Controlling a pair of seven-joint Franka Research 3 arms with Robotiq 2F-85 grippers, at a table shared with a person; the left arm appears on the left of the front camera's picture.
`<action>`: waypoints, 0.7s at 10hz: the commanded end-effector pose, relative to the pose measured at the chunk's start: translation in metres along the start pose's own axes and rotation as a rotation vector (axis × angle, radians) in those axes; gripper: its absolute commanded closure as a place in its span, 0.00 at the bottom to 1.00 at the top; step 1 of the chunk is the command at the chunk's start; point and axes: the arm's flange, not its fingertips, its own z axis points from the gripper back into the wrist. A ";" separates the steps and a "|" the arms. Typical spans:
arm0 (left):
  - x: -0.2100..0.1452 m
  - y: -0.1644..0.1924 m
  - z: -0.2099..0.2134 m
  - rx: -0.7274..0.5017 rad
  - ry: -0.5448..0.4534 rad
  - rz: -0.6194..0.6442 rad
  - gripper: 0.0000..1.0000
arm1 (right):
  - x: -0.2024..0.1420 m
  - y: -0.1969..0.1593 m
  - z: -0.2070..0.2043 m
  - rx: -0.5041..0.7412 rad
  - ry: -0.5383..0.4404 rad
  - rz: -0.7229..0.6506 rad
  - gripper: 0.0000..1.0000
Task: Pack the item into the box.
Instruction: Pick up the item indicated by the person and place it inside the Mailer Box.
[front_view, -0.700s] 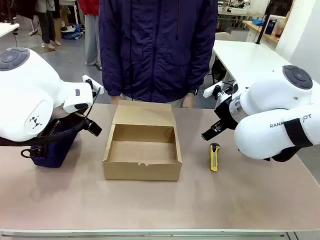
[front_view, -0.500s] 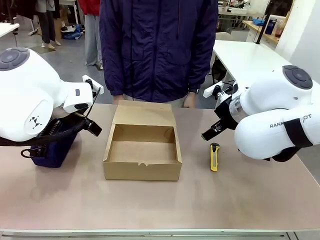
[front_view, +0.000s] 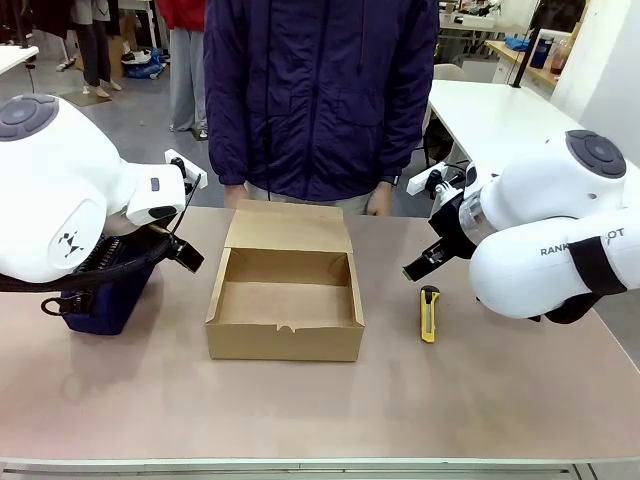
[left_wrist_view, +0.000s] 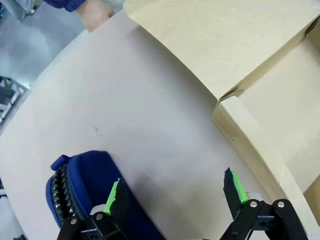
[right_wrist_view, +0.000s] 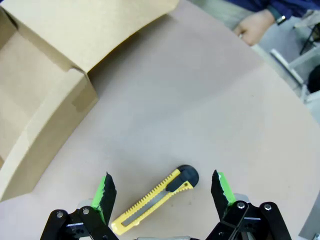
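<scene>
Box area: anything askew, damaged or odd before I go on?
Nothing stands out. The box sits square and open, its lid folded back, no visible damage. The utility knife lies flat to its right, the navy pouch to its left.

Logged box (left_wrist_view: 225, 45) as cropped by top and right edges in left wrist view, by left edge in right wrist view. Noted near strip of its floor hidden behind front wall from the front. Found navy pouch (front_view: 100, 300) half masked by left arm there; cropped at bottom edge at the wrist. Marked person's hand (left_wrist_view: 95, 14) clipped by top edge.
</scene>
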 end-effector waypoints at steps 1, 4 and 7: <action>0.000 0.000 0.000 0.000 0.000 0.000 0.00 | 0.000 0.000 0.000 0.000 0.000 -0.001 0.00; 0.000 0.000 0.000 0.000 0.000 0.000 0.00 | 0.000 0.000 0.000 0.000 0.000 -0.001 0.00; 0.000 0.000 0.000 0.000 0.000 0.000 0.00 | 0.000 0.000 0.000 0.000 0.000 -0.001 0.00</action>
